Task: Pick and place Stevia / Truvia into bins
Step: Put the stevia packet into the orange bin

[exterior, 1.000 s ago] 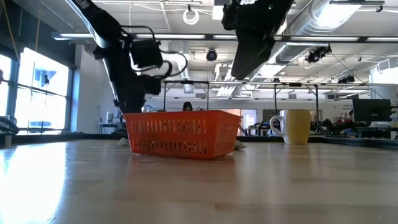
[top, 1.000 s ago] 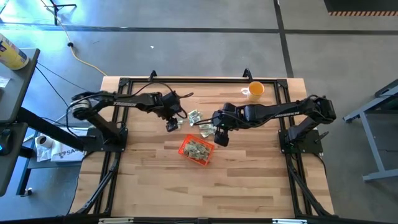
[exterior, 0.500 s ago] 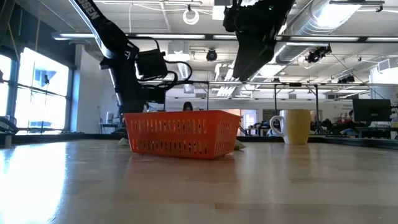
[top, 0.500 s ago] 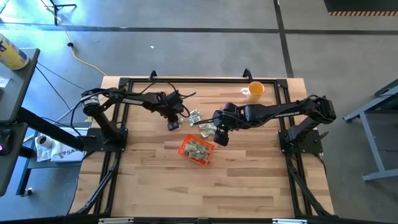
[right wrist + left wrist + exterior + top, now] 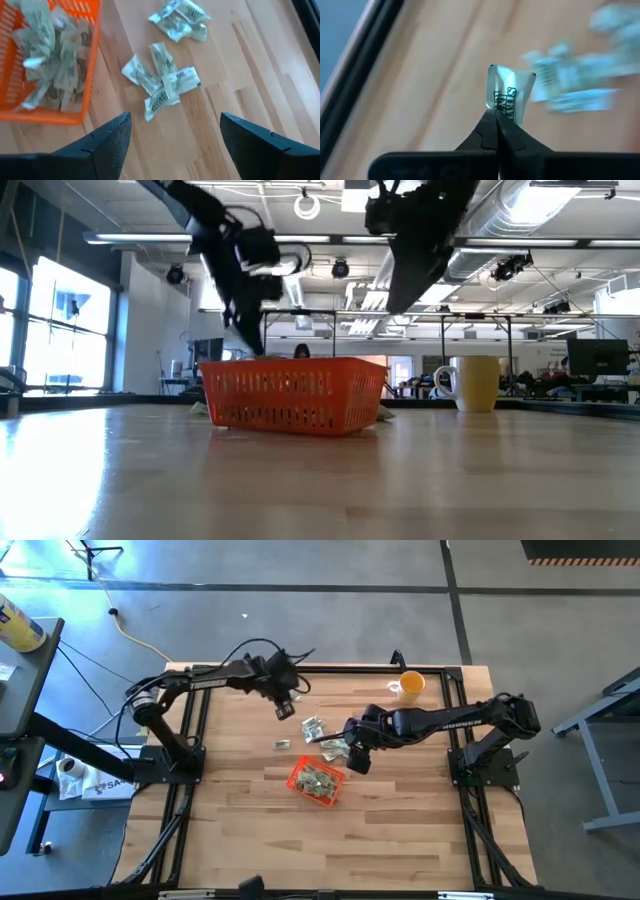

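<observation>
Nearest on the tabletop sits the orange bin, already full of sachets. Just past it the right hand hangs spread wide over loose sachets. Farther back, the left hand is up high, pinching one sachet.

**Four cameras, one shared orange tray**

The high view looks straight down on the whole pale wooden tabletop. The low view sits at tabletop height, facing level into the room. Each wrist view looks closely down at the wood. High, low and right wrist views share the shallow orange-red plastic tray.
</observation>
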